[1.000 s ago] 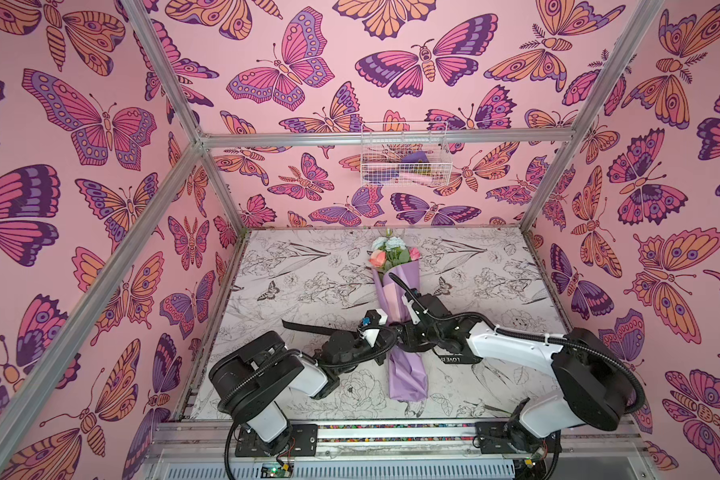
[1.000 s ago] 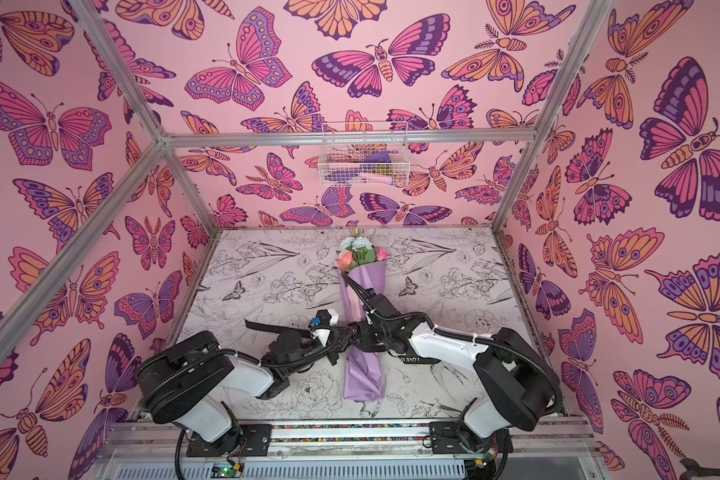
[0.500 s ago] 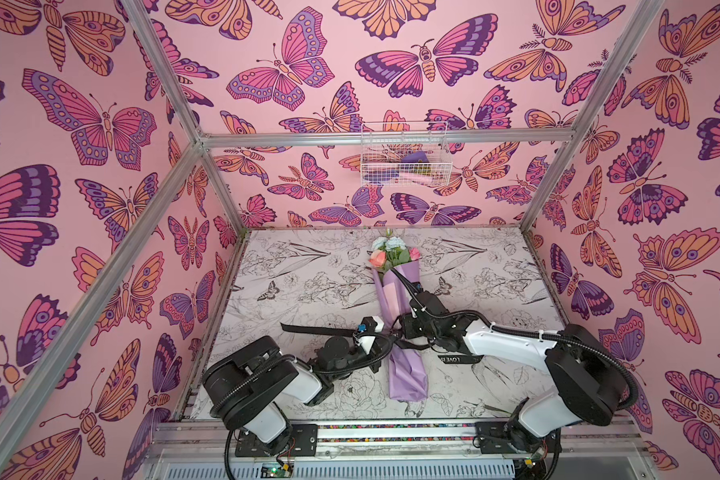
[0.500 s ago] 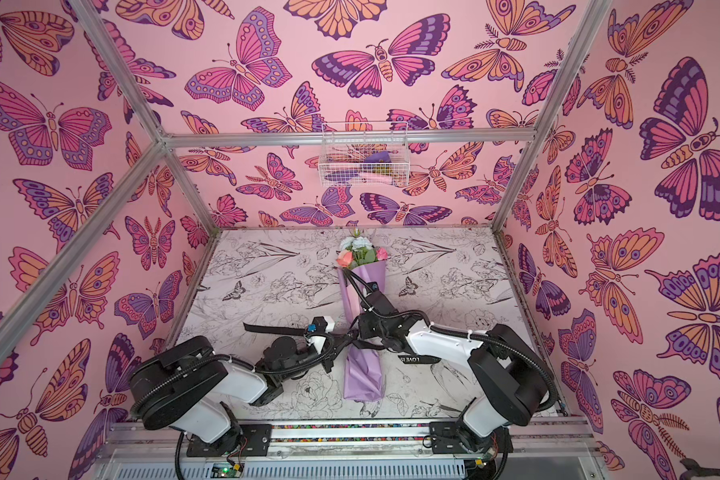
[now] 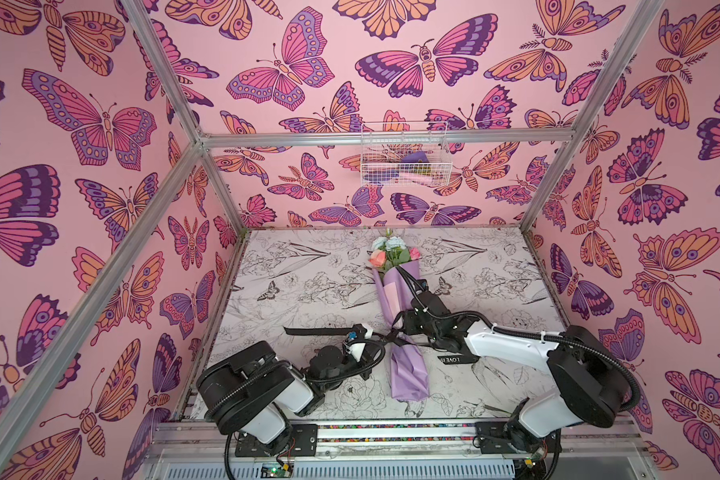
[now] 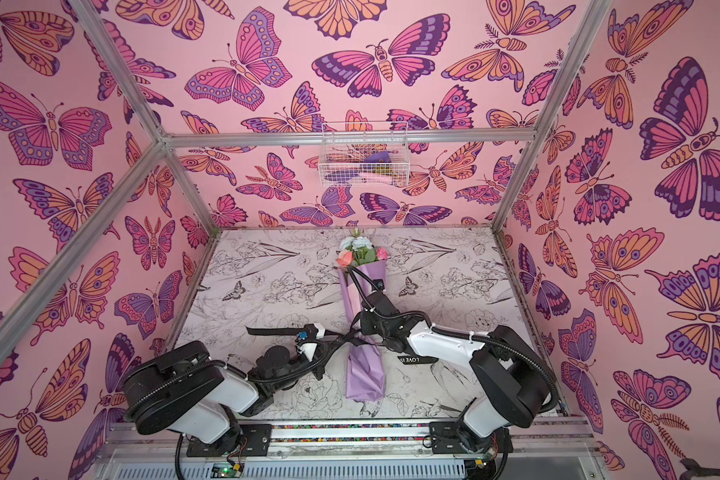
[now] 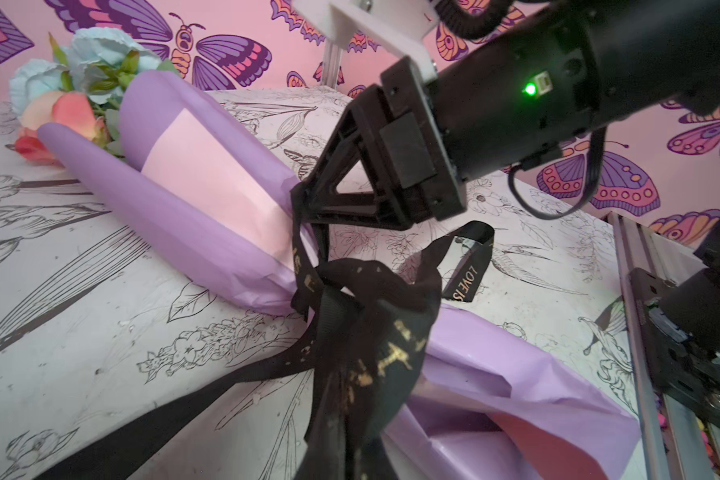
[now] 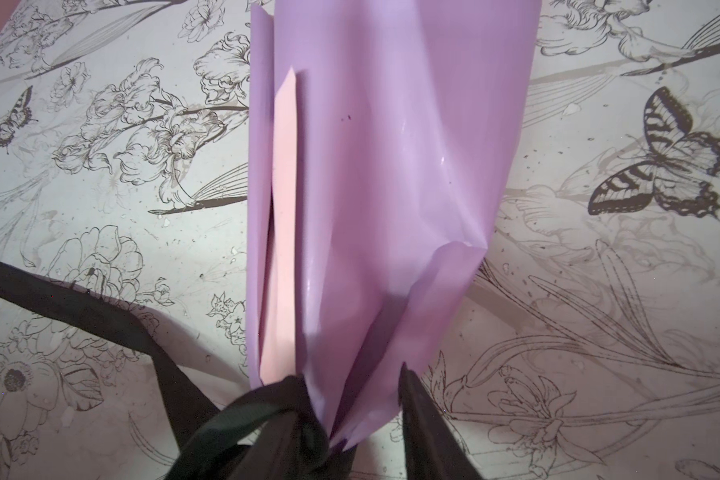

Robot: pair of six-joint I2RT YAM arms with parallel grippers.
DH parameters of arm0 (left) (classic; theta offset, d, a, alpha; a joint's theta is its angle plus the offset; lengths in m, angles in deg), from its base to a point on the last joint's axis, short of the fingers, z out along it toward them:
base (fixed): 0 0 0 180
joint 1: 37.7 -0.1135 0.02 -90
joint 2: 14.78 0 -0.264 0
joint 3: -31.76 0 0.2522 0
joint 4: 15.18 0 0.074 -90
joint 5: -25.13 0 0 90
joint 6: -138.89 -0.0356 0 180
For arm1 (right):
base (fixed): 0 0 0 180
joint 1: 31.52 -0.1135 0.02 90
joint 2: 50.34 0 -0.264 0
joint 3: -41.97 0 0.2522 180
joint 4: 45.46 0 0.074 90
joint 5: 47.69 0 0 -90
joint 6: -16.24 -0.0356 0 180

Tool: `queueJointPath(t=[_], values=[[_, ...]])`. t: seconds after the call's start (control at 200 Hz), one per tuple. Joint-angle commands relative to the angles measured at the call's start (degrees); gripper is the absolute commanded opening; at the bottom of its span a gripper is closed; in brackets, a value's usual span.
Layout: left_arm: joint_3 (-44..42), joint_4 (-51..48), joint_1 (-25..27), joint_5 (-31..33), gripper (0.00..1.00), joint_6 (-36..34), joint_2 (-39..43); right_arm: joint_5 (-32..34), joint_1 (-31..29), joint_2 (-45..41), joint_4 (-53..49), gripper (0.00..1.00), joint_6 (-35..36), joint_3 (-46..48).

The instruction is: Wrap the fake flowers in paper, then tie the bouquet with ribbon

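The bouquet lies along the middle of the table in both top views, wrapped in lilac and pink paper, blooms toward the back wall. A black ribbon with gold lettering crosses its pinched waist in a loose knot. My left gripper is just left of the waist, shut on the ribbon, which hides its fingertips in the left wrist view. My right gripper straddles the waist from above. Its fingers press the narrowed paper, and a ribbon loop drapes over one finger.
A ribbon tail reading LOVE IS lies to the right of the wrap, under my right arm. A white wire basket hangs on the back wall. Aluminium posts frame the table, with a rail along the front.
My left gripper has drawn the ribbon slightly left, toward its own base. The right gripper's jaws have narrowed around the bouquet's waist. The bouquet has stayed in place.
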Motion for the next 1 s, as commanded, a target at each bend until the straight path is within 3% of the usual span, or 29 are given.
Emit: queueJointPath(t=[0.0, 0.075, 0.351, 0.396, 0.561, 0.796, 0.886, 0.996], values=[[-1.1, 2.3, 0.3, 4.0, 0.07, 2.5, -1.2, 1.1, 0.4, -1.0, 1.5, 0.38, -1.0, 0.4], [-1.0, 2.3, 0.3, 3.5, 0.14, 2.5, -1.9, 0.3, 0.4, -0.8, 1.8, 0.38, -0.6, 0.3], [-1.1, 2.3, 0.3, 9.5, 0.15, 6.3, -5.8, -1.0, 0.3, -0.4, 2.2, 0.38, -0.3, -0.2], [-1.3, 2.4, 0.3, 9.9, 0.22, 7.0, -5.7, -1.1, 0.3, -0.2, 2.0, 0.38, -0.3, -0.3], [-2.8, 2.4, 0.3, 9.2, 0.63, 10.0, -2.8, -1.7, 0.4, 0.0, 2.4, 0.38, -0.2, -0.4], [-4.5, 0.7, 0.4, 4.6, 0.86, 14.4, 7.1, -2.5, 0.3, 0.1, 2.1, 0.38, 0.2, -0.6], [-2.0, -10.0, 0.4, 4.7, 0.88, 15.5, 14.2, -2.5, 0.3, -0.1, 2.0, 0.38, 0.3, -0.6], [7.8, -38.6, 0.4, 5.2, 0.88, 10.7, 25.4, -2.3, 0.3, -0.6, 1.8, 0.38, 0.4, -0.4]])
